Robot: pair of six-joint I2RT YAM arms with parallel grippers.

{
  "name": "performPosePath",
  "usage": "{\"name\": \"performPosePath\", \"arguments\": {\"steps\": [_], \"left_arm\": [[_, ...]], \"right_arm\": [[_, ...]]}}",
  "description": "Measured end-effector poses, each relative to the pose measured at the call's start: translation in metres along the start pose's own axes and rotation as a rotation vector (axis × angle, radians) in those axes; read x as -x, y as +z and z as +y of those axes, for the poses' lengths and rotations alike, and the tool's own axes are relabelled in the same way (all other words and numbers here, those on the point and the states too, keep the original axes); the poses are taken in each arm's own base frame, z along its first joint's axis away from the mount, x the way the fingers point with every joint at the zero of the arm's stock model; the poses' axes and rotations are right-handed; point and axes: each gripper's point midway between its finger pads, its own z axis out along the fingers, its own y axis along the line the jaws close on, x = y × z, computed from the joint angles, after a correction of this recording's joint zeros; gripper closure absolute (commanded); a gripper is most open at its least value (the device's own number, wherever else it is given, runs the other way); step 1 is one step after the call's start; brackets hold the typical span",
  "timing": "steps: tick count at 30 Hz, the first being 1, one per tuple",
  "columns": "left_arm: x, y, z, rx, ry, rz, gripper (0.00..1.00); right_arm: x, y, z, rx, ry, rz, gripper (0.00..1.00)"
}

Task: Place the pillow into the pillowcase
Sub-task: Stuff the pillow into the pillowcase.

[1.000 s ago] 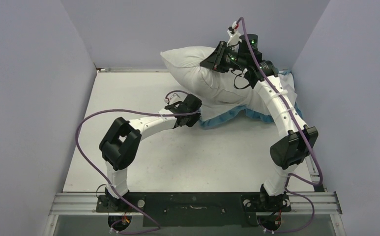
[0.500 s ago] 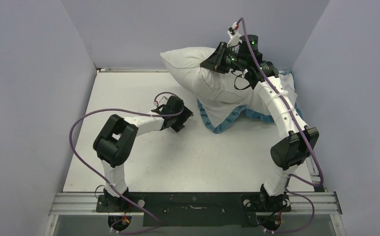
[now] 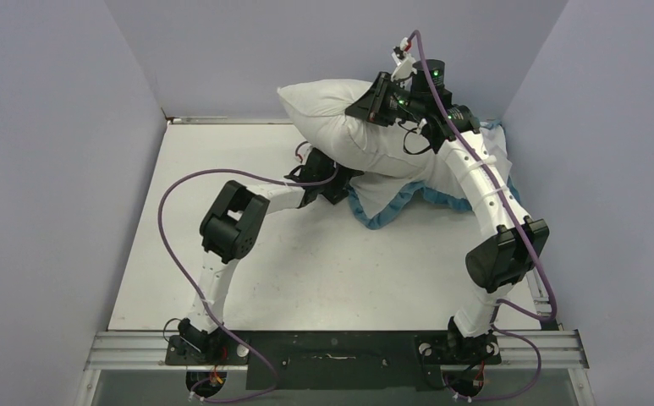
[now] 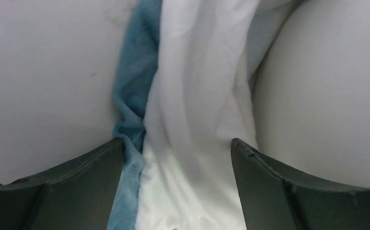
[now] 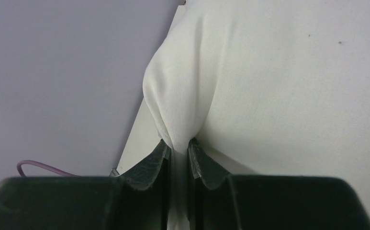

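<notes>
The white table (image 3: 306, 271) fills the middle of the overhead view. The pillow (image 3: 327, 110) is at upper centre. Its upper left end is lifted against the back wall and its lower right end runs down to the pillowcase (image 3: 388, 211). I cannot tell how far it sits inside.

The pillowcase lies crumpled right of centre, its blue ruffle along the lower edge, partly under my right arm.

My right gripper (image 5: 179, 143) is at the top of the overhead view, its jaws pinched together on a fold of the pillow's white fabric.

My left gripper (image 4: 178, 143) is just left of the pillowcase with its jaws wide apart. Between them lie the blue ruffle and white cloth, unclamped. The pillow bulges at the right of that wrist view.
</notes>
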Motion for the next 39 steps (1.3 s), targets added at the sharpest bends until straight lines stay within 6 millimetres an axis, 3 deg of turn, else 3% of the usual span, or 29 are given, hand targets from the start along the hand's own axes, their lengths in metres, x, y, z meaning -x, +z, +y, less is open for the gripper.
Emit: {"name": "performPosePath", "arguments": {"steps": [2, 3, 7, 9, 12, 15, 18, 23, 29, 33, 38, 39], "left_arm": [[-0.001, 0.011, -0.009, -0.027, -0.009, 0.009, 0.29], [-0.001, 0.017, -0.014, -0.039, -0.012, 0.012, 0.38], [-0.005, 0.037, -0.019, -0.079, -0.015, 0.031, 0.87], [-0.006, 0.039, -0.015, -0.088, -0.018, 0.033, 1.00], [-0.006, 0.035, -0.013, -0.138, -0.012, 0.029, 1.00], [0.007, 0.019, -0.014, -0.185, -0.016, 0.002, 1.00], [0.031, -0.014, -0.036, -0.256, -0.017, -0.058, 1.00], [0.065, -0.096, -0.126, -0.493, 0.019, -0.163, 1.00], [0.084, -0.160, -0.168, -0.558, 0.085, -0.265, 1.00], [0.102, -0.215, -0.202, -0.538, 0.183, -0.389, 1.00], [0.134, -0.302, -0.282, -0.600, 0.313, -0.556, 1.00], [0.138, -0.327, -0.302, -0.630, 0.339, -0.586, 1.00]], "right_arm": [[0.001, 0.000, -0.001, -0.004, -0.003, -0.004, 0.95], [0.002, 0.000, -0.002, -0.007, -0.005, -0.007, 0.95], [0.006, -0.002, -0.009, -0.025, -0.011, -0.018, 0.95], [0.006, -0.003, -0.011, -0.030, -0.010, -0.017, 0.95], [0.004, -0.004, -0.012, -0.030, -0.008, -0.006, 0.95], [0.003, -0.004, -0.012, -0.026, -0.006, -0.001, 0.95], [0.004, -0.006, -0.011, -0.017, -0.002, 0.003, 0.95], [0.011, -0.009, -0.006, 0.026, 0.012, -0.007, 0.95], [0.045, -0.031, 0.037, 0.187, -0.030, -0.104, 0.95], [0.061, -0.047, 0.073, 0.324, -0.067, -0.166, 0.95], [0.079, -0.069, 0.098, 0.418, -0.084, -0.244, 0.95], [0.080, -0.073, 0.101, 0.432, -0.085, -0.252, 0.95]]}}
